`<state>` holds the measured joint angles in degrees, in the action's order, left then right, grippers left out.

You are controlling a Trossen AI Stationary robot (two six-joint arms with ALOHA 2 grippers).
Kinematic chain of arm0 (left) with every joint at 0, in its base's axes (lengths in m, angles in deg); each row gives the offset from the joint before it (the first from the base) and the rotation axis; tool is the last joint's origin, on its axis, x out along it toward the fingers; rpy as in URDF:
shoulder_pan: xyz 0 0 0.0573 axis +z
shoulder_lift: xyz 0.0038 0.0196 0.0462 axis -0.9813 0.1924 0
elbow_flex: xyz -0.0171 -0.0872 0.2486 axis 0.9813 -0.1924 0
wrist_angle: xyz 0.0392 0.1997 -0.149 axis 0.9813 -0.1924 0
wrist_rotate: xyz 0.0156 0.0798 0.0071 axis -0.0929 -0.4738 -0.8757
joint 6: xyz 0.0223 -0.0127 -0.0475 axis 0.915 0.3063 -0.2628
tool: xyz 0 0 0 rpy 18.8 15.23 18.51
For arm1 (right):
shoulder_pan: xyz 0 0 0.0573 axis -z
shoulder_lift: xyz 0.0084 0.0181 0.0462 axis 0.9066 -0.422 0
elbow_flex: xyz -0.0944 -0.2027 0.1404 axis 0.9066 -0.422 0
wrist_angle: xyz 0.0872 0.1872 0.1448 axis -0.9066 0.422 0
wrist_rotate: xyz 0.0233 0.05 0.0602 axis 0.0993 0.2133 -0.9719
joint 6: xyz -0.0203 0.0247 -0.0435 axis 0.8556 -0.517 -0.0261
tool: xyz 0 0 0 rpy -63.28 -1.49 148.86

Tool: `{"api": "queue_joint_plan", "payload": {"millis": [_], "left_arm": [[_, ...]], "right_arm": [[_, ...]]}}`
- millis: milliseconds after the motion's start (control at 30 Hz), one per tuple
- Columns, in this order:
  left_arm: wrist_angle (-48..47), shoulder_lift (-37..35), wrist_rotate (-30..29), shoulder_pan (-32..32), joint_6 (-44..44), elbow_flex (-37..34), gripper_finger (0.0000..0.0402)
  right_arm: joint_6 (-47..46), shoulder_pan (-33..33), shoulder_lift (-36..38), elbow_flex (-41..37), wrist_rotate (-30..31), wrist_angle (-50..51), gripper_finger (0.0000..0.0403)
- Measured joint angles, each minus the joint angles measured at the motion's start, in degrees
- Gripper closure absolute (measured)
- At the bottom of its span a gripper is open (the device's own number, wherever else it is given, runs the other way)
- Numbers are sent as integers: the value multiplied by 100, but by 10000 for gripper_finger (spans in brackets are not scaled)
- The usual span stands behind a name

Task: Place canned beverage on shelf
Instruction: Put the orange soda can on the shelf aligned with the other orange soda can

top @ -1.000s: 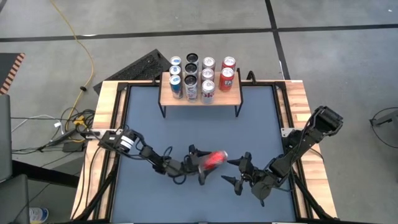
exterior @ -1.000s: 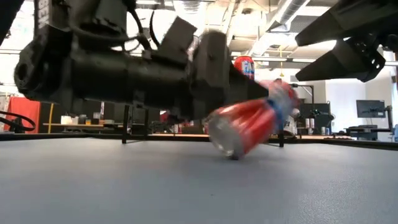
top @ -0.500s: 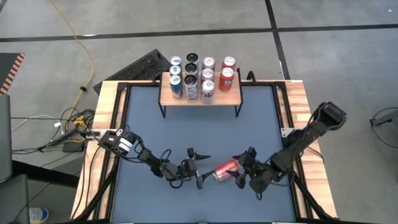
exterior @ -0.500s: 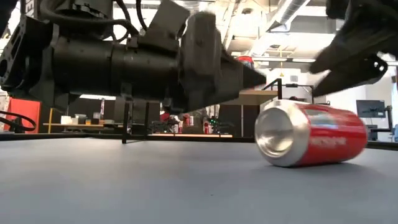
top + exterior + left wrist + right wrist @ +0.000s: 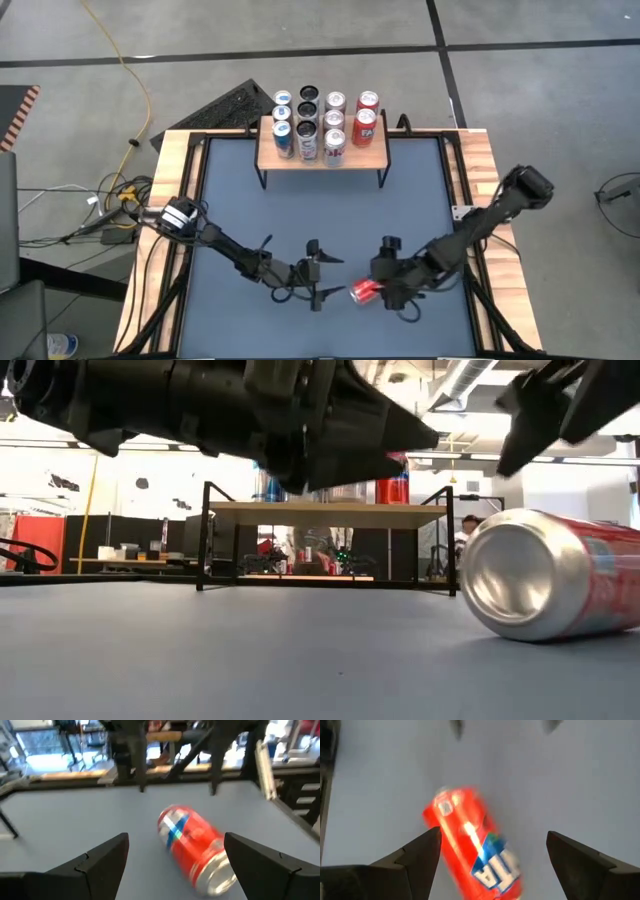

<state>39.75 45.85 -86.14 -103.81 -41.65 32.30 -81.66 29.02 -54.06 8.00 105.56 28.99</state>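
Note:
A red canned beverage (image 5: 363, 291) lies on its side on the blue-grey table top, near the front edge. It also shows in the low view (image 5: 550, 575) and in both wrist views (image 5: 195, 850) (image 5: 470, 840). My left gripper (image 5: 335, 273) (image 5: 176, 837) hangs open just left of the can, pointing level at it, above the table. My right gripper (image 5: 384, 278) (image 5: 494, 834) hangs open over the can's right side, slanting down. The shelf (image 5: 375, 153) (image 5: 330, 510) stands at the far edge on thin black legs, with several cans upright on its wooden top.
The table has raised wooden borders left (image 5: 165, 200) and right (image 5: 480, 170). Open table surface (image 5: 320, 215) lies between the shelf and the grippers. The right end of the shelf top holds red cans. Cables and a dark case lie on the floor beyond the left side.
The can, tilted beside my left gripper a second ago, has fallen onto its side and rolled toward the table's near edge. My left gripper has risen. My right gripper has tipped downward.

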Motion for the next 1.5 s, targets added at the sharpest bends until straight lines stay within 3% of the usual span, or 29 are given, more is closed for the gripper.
{"api": "queue_joint_plan", "payload": {"millis": [200,300,667,867,1500], "left_arm": [[-154,-68,-364,-59,-186,-4,86],[-306,-71,-365,-61,-219,-4,86],[-506,-69,-392,-93,-374,-4,86],[-463,-69,-435,-123,-375,-4,86],[-374,-69,-432,-144,-478,-4,86]], "right_arm": [[8,344,-931,333,-1590,94,60],[212,375,-1318,554,-2020,160,60],[342,316,-2501,675,-2133,545,60],[-59,349,-2390,639,-2101,395,60],[133,667,-2119,608,-2046,37,61]]}}
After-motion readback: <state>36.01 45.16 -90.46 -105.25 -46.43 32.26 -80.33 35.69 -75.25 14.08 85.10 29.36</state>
